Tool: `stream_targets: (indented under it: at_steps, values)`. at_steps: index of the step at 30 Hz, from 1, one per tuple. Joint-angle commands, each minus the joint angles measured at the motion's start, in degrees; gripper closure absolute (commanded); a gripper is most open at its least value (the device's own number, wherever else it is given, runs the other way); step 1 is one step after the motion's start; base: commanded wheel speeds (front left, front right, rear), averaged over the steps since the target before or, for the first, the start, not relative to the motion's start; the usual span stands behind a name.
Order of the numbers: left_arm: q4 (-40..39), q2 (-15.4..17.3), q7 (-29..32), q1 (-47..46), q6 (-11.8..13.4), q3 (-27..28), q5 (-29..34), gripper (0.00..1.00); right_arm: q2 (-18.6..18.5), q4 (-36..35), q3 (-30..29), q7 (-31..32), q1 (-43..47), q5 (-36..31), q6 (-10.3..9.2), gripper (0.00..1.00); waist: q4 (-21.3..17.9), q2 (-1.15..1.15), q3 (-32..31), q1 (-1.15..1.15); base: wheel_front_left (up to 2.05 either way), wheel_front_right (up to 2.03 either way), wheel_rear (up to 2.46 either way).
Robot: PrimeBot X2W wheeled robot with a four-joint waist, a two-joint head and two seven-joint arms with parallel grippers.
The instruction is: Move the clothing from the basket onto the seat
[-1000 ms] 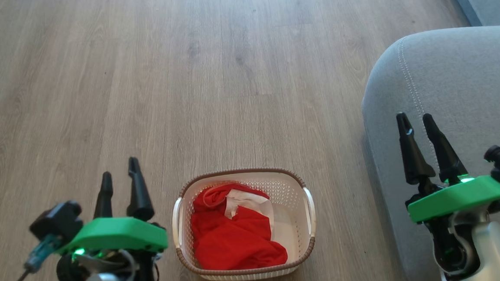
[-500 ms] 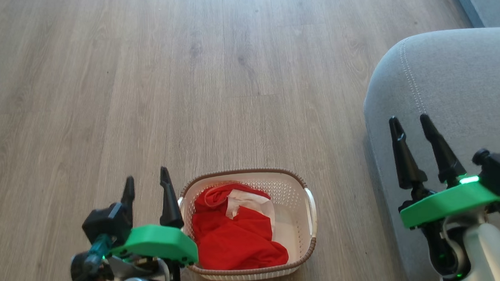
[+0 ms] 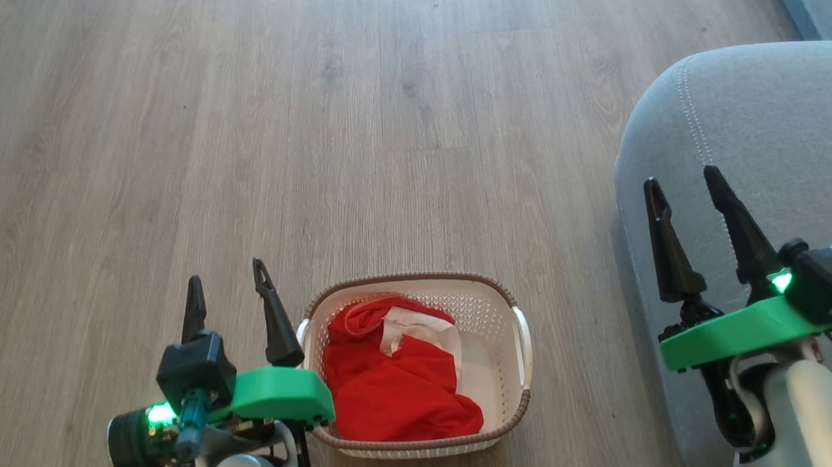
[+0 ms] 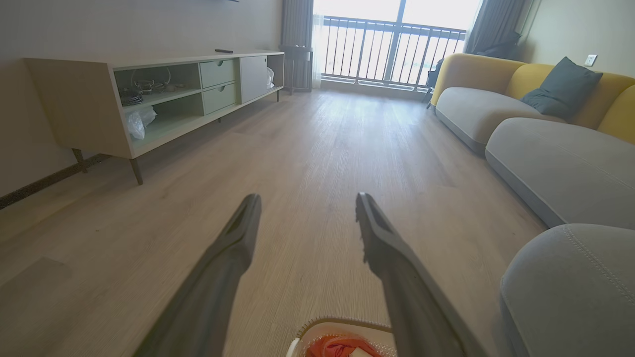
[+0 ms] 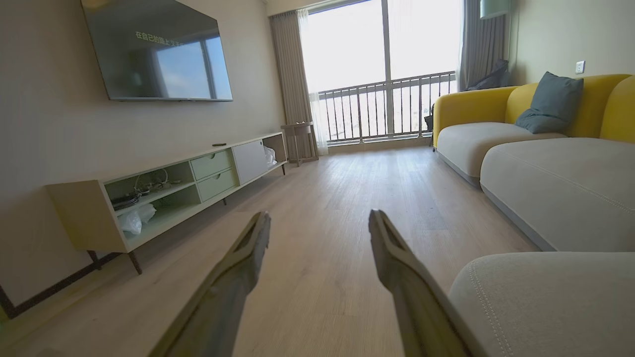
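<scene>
The cream basket (image 3: 520, 346) with a brown rim stands on the wood floor at the bottom middle of the head view. In it lies the clothing (image 3: 393, 390), bright red fabric with a white panel near the top. My left gripper (image 3: 225, 277) is open and empty, just left of the basket's left handle. My right gripper (image 3: 680, 177) is open and empty over the front edge of the grey seat (image 3: 777, 117). In the left wrist view my left gripper (image 4: 305, 198) points down the room, with the basket (image 4: 342, 325) at the bottom edge and the seat (image 4: 575, 287) at the lower right.
Bare wood floor (image 3: 351, 122) stretches ahead of the basket. A low TV cabinet (image 5: 163, 193) runs along the left wall under a wall screen (image 5: 158, 52). A yellow-backed sofa (image 5: 536, 148) with grey cushions lines the right side, and a balcony window (image 5: 392, 69) closes the far end.
My left gripper has moved right, up to the basket's left side, and its wrist has turned. My right gripper has shifted slightly forward over the seat's edge. The view has shifted a little.
</scene>
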Motion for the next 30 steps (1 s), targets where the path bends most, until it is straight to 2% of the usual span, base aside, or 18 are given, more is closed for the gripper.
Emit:
stream_targets:
  at_steps: [1,2,3,5,8,10,12,16,20,23,30]
  values:
    - [-1.95,-0.02,-0.84,-2.95,0.31,1.5,1.29,0.0,-0.07,-2.07,1.2,-0.61,-2.3,-1.42,0.0,0.0,-0.02,0.0,0.04,0.0,0.0,0.0,0.0]
    - [-1.94,-0.74,-1.01,-2.57,-0.67,1.98,0.73,0.0,-0.03,-1.78,1.36,-0.78,-2.26,-2.15,0.0,0.0,-0.04,0.0,0.1,0.0,0.0,0.0,0.0]
    - [-2.27,-1.85,-1.18,-2.03,-2.89,2.79,-0.83,0.0,0.03,-1.38,1.39,-0.95,-2.21,-2.81,0.0,0.0,-0.07,0.0,0.18,0.0,0.0,0.0,0.0]
    - [-1.82,-3.31,-1.51,-0.71,-8.76,5.48,-2.7,0.0,0.18,-0.58,1.32,-1.28,-2.13,-3.95,0.0,0.0,-0.1,0.0,0.3,0.0,0.0,0.0,0.0]
    - [0.07,-5.22,-2.02,0.76,-15.22,10.77,-1.89,0.0,0.34,0.82,1.3,-1.79,-1.81,-5.46,0.0,0.0,-0.09,0.0,0.39,0.0,0.0,0.0,0.0]
    - [1.48,-5.88,-2.35,1.35,-18.48,12.9,-0.13,0.0,0.41,1.76,1.46,-2.13,-1.7,-6.47,0.0,0.0,-0.12,0.0,0.44,0.0,0.0,0.0,0.0]
    - [3.12,-6.16,-2.69,1.69,-20.63,13.89,2.15,0.0,0.5,2.92,1.13,-2.47,-1.61,-7.63,0.0,0.0,-0.11,0.0,0.5,0.0,0.0,0.0,0.0]
    - [6.29,-6.27,-3.36,1.93,-22.69,13.24,5.11,0.0,0.85,6.27,0.77,-3.14,-1.63,-9.04,0.0,0.0,-0.05,0.0,0.36,0.0,0.0,0.0,0.0]
    - [8.14,-6.26,-4.03,2.26,-22.11,11.7,8.64,0.0,0.93,9.37,1.9,-3.82,-1.84,-11.79,0.0,0.0,-0.12,0.0,0.1,0.0,0.0,0.0,0.0]
    - [9.26,-6.25,-4.3,2.7,-22.13,11.37,8.6,0.0,0.48,12.03,3.31,-4.09,-1.91,-13.09,0.0,0.0,-0.23,0.0,-0.06,0.0,0.0,0.0,0.0]
    - [10.93,-6.26,-4.3,3.15,-24.5,11.55,6.48,0.0,0.51,13.69,3.29,-4.09,-2.3,-12.89,0.0,0.0,-0.43,0.0,-0.3,0.0,0.0,0.0,0.0]
